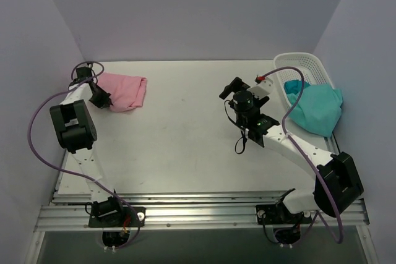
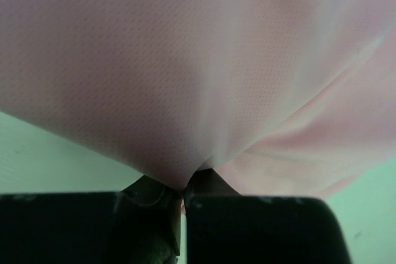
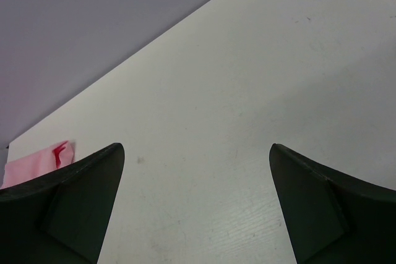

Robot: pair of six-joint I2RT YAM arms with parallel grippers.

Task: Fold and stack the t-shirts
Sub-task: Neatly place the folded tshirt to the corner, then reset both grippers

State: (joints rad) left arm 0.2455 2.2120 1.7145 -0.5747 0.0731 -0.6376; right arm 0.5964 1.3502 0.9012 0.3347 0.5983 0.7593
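No readable text, label, brand or number anywhere. Only a small red mark (image 3: pixel 60 153) on the pink t-shirt (image 3: pixel 28 168), too blurred to make out.

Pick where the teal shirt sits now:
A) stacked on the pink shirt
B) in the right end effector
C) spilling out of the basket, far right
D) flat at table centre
C: the teal shirt hangs over the edge of the white basket, and the right end effector stands open and empty over bare table.
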